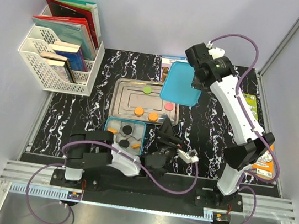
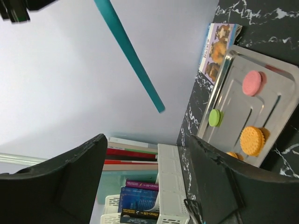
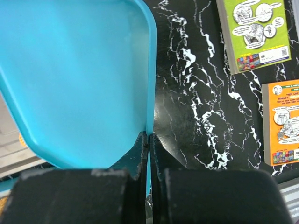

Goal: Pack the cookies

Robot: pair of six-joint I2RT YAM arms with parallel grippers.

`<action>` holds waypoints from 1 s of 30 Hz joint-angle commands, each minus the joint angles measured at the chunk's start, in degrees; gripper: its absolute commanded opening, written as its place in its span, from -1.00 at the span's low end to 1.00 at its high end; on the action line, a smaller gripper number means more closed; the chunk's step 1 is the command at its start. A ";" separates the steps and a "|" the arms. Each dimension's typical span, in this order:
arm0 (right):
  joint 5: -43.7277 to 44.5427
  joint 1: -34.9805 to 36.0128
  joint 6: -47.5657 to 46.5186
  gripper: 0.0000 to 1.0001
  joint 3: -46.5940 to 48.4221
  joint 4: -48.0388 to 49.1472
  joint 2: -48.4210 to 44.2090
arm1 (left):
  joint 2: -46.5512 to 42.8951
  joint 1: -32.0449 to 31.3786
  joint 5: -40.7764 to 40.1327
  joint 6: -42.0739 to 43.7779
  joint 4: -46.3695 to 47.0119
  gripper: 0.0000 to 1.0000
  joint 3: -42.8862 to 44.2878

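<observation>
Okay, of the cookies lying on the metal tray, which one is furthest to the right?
The pink cookie. It lies by the metal tray's right edge, while the green cookie and both orange cookies sit nearer the middle.

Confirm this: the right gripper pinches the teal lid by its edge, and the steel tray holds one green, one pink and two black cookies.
Wrong colour: the top external view shows two orange cookies, not black. The right gripper does pinch the teal lid by its edge, and the steel tray holds the green cookie and pink cookie too.
</observation>
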 commanded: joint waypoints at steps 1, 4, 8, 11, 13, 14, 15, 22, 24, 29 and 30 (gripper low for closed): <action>-0.54 2.75 1.10 -1.00 2.17 -14.40 -1.59 | 0.80 1.86 1.92 3.46 25.02 0.50 3.65; -0.71 4.06 1.63 -1.00 1.91 -14.40 -2.03 | 0.44 3.53 1.75 2.32 25.02 0.54 4.53; -1.24 5.47 2.68 -1.00 0.60 -14.40 -3.43 | -0.61 5.81 1.84 0.56 25.02 0.57 4.27; -1.41 5.91 3.21 -1.00 -1.07 -13.88 -4.75 | -1.14 7.31 1.75 -1.20 25.02 0.58 4.44; -2.55 6.18 3.30 -1.00 -1.95 -13.61 -5.80 | -0.61 8.19 2.10 -2.08 25.02 0.57 5.06; -2.99 6.35 3.65 -1.00 -3.00 -13.00 -6.33 | -0.26 9.15 2.28 -2.43 25.02 0.57 5.23; -3.26 6.61 3.91 -1.00 -3.62 -12.82 -6.77 | 0.00 9.51 2.45 -2.78 25.02 0.55 5.50; -6.68 8.81 5.23 -1.00 -6.17 -11.94 -10.29 | 3.69 12.84 3.86 -4.80 25.02 0.34 8.83; -7.13 9.08 5.32 -1.00 -6.09 -12.29 -10.55 | 4.57 13.29 4.30 -4.54 25.02 0.17 9.98; -6.87 9.25 5.32 -1.00 -6.88 -12.47 -11.08 | 5.63 14.17 4.56 -4.71 25.02 -0.47 12.18; -7.04 9.34 5.32 -1.00 -7.23 -12.12 -11.17 | 5.19 14.17 4.56 -4.72 25.02 -0.57 12.00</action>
